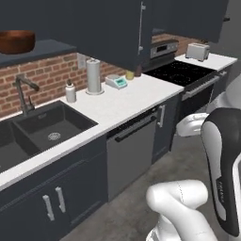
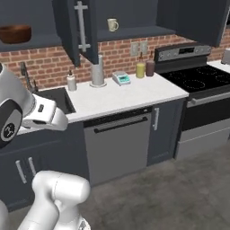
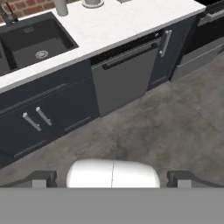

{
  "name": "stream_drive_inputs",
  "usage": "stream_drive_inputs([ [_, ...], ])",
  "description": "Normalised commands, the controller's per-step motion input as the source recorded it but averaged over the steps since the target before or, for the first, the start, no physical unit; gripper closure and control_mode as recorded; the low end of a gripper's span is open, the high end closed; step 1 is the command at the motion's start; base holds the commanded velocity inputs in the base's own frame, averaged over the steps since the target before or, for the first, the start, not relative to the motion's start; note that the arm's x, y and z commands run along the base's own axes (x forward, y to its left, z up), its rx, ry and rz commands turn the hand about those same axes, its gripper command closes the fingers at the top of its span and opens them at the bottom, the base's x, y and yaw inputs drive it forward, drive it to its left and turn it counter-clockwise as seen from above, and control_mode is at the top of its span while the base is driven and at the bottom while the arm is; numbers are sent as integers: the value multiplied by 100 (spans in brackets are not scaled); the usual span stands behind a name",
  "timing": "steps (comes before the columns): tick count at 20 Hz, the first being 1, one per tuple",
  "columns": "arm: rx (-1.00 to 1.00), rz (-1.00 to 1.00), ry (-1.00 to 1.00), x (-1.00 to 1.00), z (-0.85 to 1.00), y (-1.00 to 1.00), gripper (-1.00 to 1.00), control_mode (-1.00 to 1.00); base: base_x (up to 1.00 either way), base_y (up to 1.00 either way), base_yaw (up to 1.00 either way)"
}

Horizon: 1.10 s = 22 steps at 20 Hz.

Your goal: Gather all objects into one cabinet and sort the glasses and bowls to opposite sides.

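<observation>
The gripper (image 3: 112,178) stands apart and empty (nothing held), because the bowl (image 2: 15,33) and mug (image 2: 112,24) wait on separate cabinet (image 2: 72,31) shelves.

Bowl (image 2: 15,33) sits on the open shelf (image 2: 31,43) above the sink (image 1: 44,127), at 9 o'clock of the open cabinet door (image 2: 77,29). Mug (image 2: 112,24) stands inside the cabinet (image 2: 134,18), at 3 o'clock of that door. On the worktop (image 2: 121,94): soap bottle (image 2: 71,82) nearest the sink, paper towel roll (image 2: 97,69) at its 3 o'clock, then scale (image 2: 121,78), then two canisters (image 2: 145,68) beside the stove (image 2: 197,78). Dishwasher (image 2: 117,146) sits under the worktop.
</observation>
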Motion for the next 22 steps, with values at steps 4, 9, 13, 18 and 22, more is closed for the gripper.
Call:
stream_drive_inputs([
  [4,0,0,0,0,0,0,-100,100,39,-88,-19],
  [9,0,0,0,0,0,0,-100,100,68,-85,-8],
  [13,0,0,0,0,0,0,-100,100,80,-82,-1],
  [18,0,0,0,0,0,0,-100,100,79,-57,24],
  [22,0,0,0,0,0,0,-100,100,67,-39,54],
])
